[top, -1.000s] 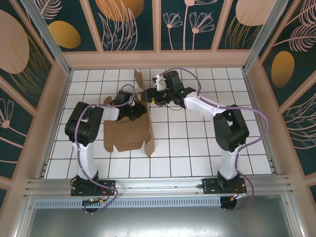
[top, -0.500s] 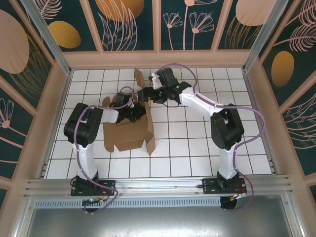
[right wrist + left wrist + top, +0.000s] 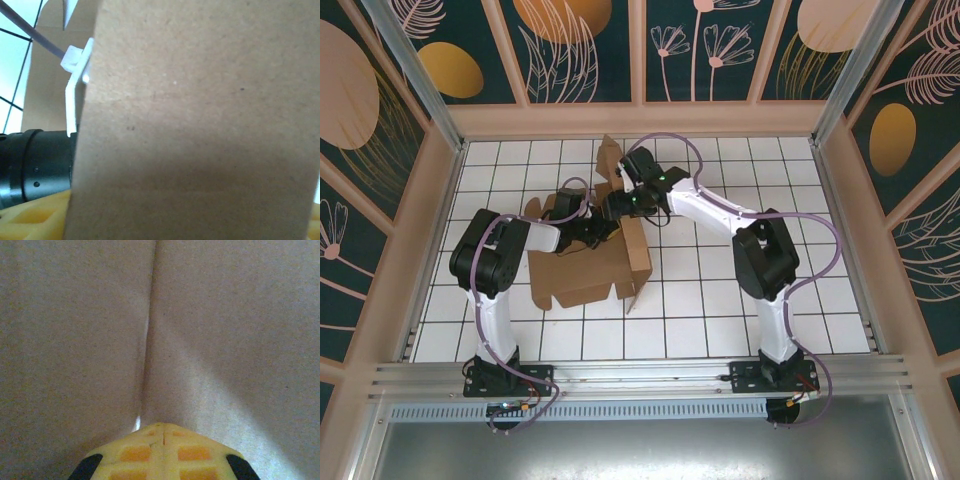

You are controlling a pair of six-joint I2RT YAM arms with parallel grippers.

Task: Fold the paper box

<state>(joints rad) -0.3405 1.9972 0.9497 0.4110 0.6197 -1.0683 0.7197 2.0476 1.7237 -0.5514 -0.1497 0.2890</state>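
The paper box (image 3: 582,272) is a brown cardboard sheet lying left of centre on the tiled floor, with its right panel (image 3: 638,255) raised and a flap (image 3: 609,158) standing at the back. My left gripper (image 3: 592,232) is shut and empty, its yellow fingertips (image 3: 162,426) pressed onto the cardboard beside a crease (image 3: 148,330). My right gripper (image 3: 616,205) reaches in from the right over the box's right panel. In the right wrist view a cardboard panel (image 3: 200,125) stands face-on across the jaws, with yellow fingers (image 3: 35,215) showing wide apart at both bottom corners.
The left arm's black wrist (image 3: 35,160) and a white cable clip (image 3: 75,70) sit just left of the panel. Dark walls in beige frames stand on three sides of the white tiled floor (image 3: 740,290). Both arms crowd the back-left part of the floor.
My right arm has swung left and closer to the box. The box's right panel, seen edge-on before, now leans and shows its broad face. The left gripper has stayed in place.
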